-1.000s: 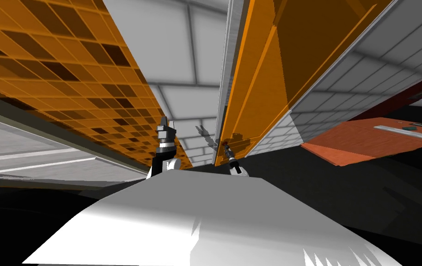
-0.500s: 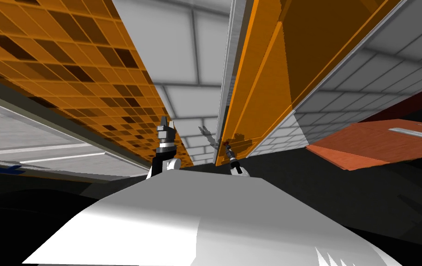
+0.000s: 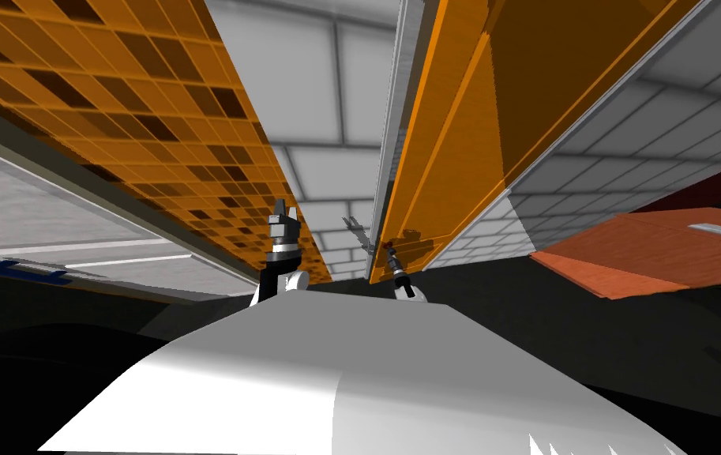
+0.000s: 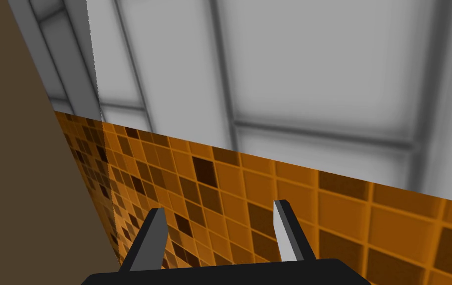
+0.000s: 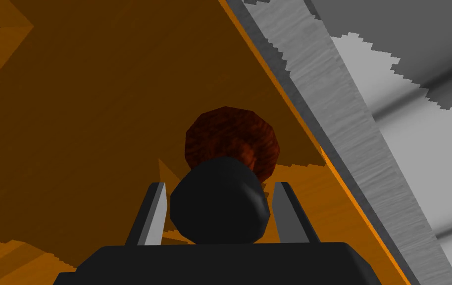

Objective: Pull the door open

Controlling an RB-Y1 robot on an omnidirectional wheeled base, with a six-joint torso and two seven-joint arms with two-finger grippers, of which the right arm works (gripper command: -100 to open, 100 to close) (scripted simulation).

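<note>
Orange-brown tiled wall (image 3: 153, 118) takes the far left of the head view, and it has slid rightward against the two earlier head pictures. The whole picture has shifted the same way, so this is logged as the robot's own move, not the wall's. Left gripper (image 4: 220, 206) is raised, fingers wide apart with nothing between them; it holds the same place as before. Beyond its fingertips: tiles, then grey-white wall. Grey door frame (image 3: 395, 118) comes next, with the orange door (image 3: 461, 134) standing off it at an angle, already ajar. Right gripper (image 5: 220, 183) is on the black knob (image 5: 220, 213). The knob sits between the fingers, each finger against one side of it, with a dark red rosette (image 5: 232, 133) just past the fingertips on the door face. Grip unchanged across the three pictures. Judgement: the pull is under way, driven by body motion rather than by the arm. Red-brown slab (image 3: 651, 253) at far right has drifted further right, matching that swing.
</note>
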